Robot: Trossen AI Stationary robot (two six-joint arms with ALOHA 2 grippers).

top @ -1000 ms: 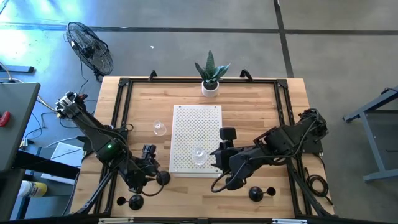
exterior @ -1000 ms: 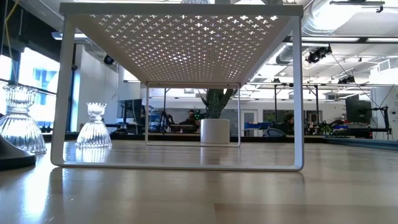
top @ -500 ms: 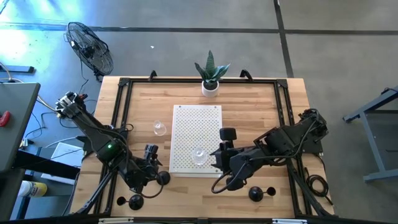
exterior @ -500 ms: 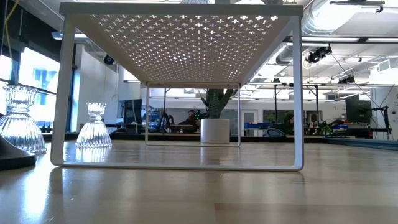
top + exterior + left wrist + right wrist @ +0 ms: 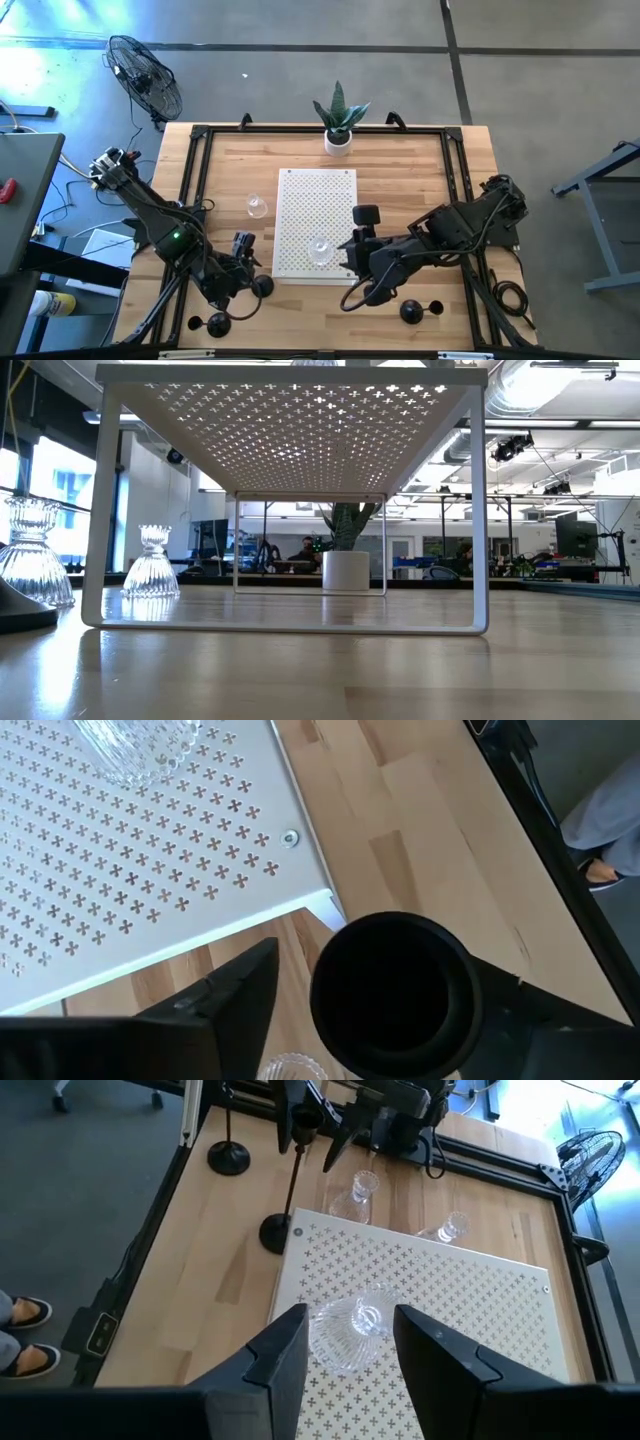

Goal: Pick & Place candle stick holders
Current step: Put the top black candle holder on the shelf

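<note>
Apparently the left gripper (image 5: 375, 985) is straddling the top cup of a black candle stick holder (image 5: 262, 285) beside the white rack (image 5: 316, 190), fingers not yet clenched; the right gripper (image 5: 350, 1342) is hovering released above a glass holder (image 5: 358, 1323) on the rack.

No readable text, label, brand, number or sign in any view; nothing legible on table items.

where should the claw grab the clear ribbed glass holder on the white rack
Grip the clear ribbed glass candle holder at its narrow waist, coming from above on the white perforated rack. It stands upright and flares into a wide skirt below, so open right claw fingers fit either side.
</note>
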